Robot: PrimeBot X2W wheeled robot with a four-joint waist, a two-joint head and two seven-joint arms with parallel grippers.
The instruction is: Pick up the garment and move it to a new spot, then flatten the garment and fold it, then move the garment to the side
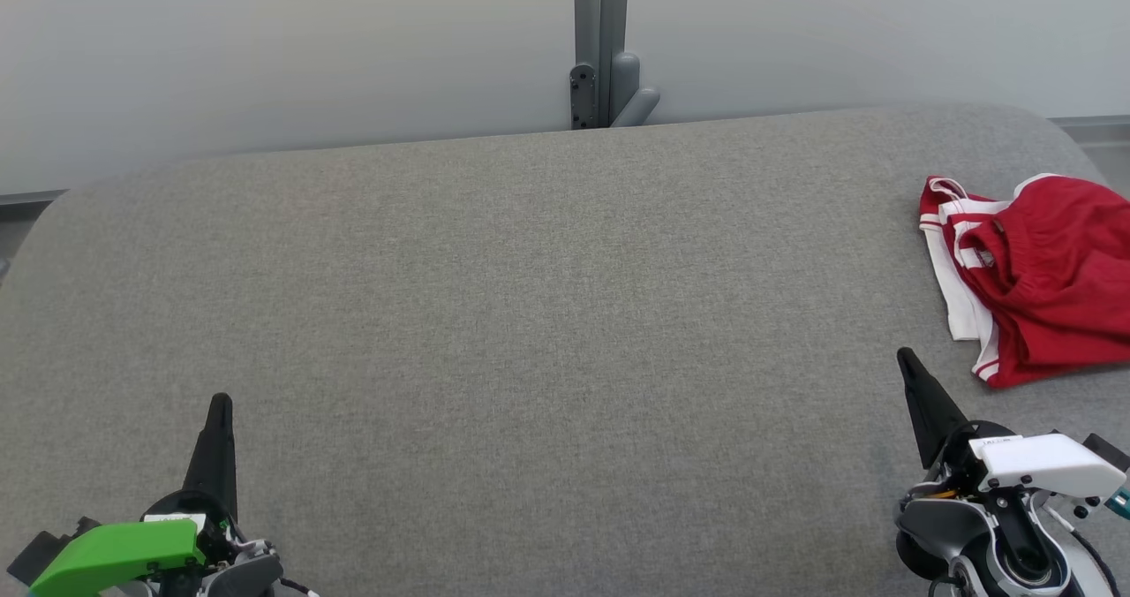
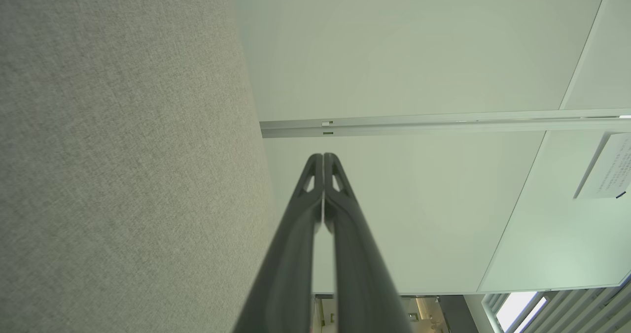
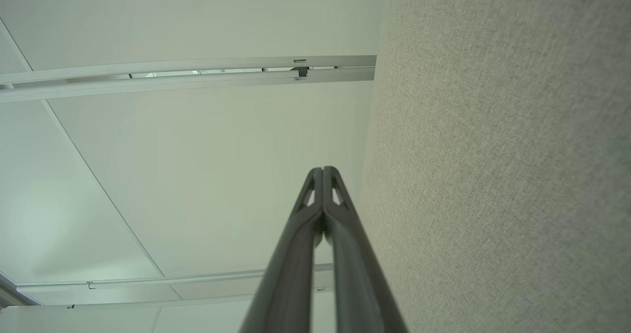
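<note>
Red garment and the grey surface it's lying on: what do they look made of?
The garment: probably thin synthetic sports fabric; matte red with white stripe trim, soft crumpled folds, gathered waistband. The surface: grey woven upholstery-like cloth, matte; a fine heathered weave shows, and the rounded corners hint at padding underneath.

Red garment (image 1: pixel 1050 279) cut off at right edge
</note>
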